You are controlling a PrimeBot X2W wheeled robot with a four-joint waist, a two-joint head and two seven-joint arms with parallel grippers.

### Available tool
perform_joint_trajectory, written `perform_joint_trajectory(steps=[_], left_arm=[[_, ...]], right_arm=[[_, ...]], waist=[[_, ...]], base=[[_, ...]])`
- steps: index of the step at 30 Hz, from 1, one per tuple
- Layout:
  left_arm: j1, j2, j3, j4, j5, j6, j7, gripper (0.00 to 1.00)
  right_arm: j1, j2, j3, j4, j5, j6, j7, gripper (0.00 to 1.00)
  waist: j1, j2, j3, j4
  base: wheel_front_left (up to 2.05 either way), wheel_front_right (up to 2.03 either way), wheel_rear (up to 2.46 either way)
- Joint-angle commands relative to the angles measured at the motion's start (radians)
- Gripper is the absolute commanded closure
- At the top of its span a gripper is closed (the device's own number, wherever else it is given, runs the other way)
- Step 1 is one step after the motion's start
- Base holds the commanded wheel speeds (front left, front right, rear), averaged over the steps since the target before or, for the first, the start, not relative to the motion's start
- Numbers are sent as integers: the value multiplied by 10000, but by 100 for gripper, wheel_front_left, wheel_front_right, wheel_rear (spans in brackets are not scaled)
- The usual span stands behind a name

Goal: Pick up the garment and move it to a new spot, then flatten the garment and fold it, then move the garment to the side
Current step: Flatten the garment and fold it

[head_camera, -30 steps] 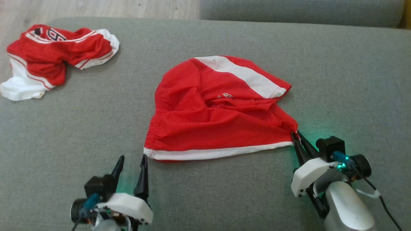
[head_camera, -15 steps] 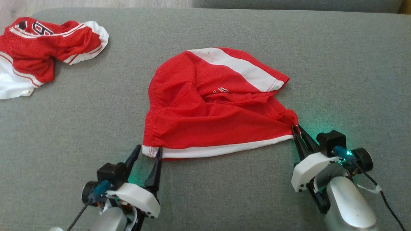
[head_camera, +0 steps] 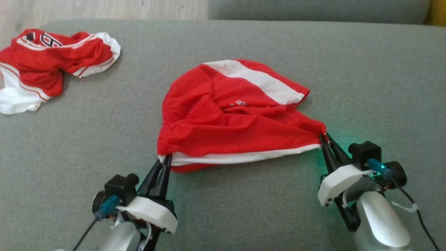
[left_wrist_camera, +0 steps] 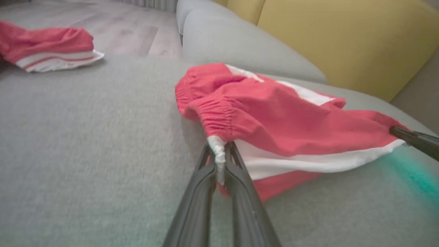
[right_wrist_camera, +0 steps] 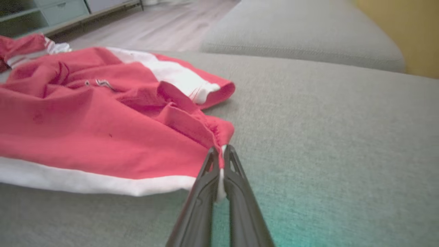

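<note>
Observed: the left tool (head_camera: 166, 159) has its fingers pressed together on the garment (head_camera: 230, 129), pinching the white hem band at the corner beside the elastic gather. The right tool (head_camera: 322, 137) is likewise pressed together, pinching the opposite hem corner. The garment, red with white bands, lies on the grey sofa cushion (head_camera: 366, 87) directly ahead of both tools. Its hem is drawn taut between the two tips, and the cloth beyond them is bunched in folds. A second red-and-white garment (head_camera: 45, 66) lies crumpled well apart, far ahead and left of the left tool.
</note>
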Motion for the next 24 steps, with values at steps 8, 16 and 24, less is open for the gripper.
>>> perform_joint_trajectory(steps=[8,16,24], left_arm=[[-88,767,587,-2719,318,366,-229,100],[-938,1880,1127,-6760,821,814,859,100],[-2603,2459,1467,-9161,591,691,2594,100]], right_arm=[[-29,-27,130,-1771,980,-7,-548,100],[140,-45,-172,-5532,1148,-7,319,100],[187,-154,-524,-9164,1193,-7,2036,100]], waist=[[0,0,-1093,-194],[0,0,-1829,-477],[0,0,-1786,-830]], base=[[0,0,0],[0,0,0],[0,0,0]])
